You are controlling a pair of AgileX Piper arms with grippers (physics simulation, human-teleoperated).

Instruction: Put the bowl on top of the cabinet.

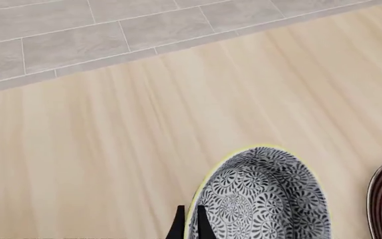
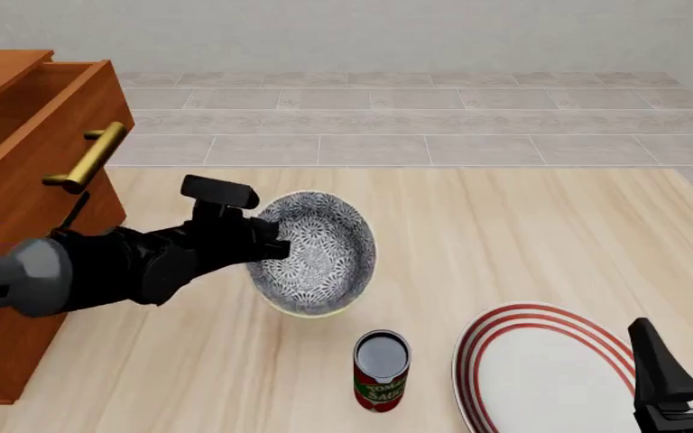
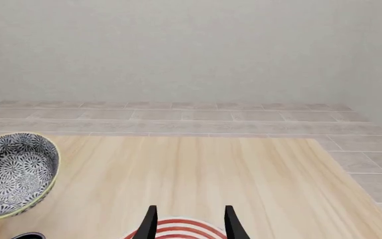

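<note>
- The left claw (image 2: 277, 245) is closed on the rim of the bowl (image 2: 313, 253); in the left wrist view one finger sits outside the wall and one inside, with only the thin wall between them.
- The bowl is tilted, its patterned inside facing the front camera, and it seems lifted off the tabletop (image 2: 503, 225), though how high I cannot tell.
- The cabinet (image 2: 10, 180) stands at about 9 o'clock from the bowl, near it, with a brass handle (image 2: 87, 155) pointing toward the arm.
- The right claw (image 2: 684, 361) is open and holds nothing; it hangs over the plate (image 2: 545, 365) with red rings, at about 4 o'clock from the bowl.
- A tomato sauce can (image 2: 382, 370) stands upright at about 6 o'clock from the bowl, just below it in the front view.
- I judge the step in hand is the carrying: the grasp is made, the placing is not yet done.
- The next move calls for raising the bowl above the cabinet's top, moving toward 9 or 10 o'clock, levelling it, and only then opening the claw.
</note>
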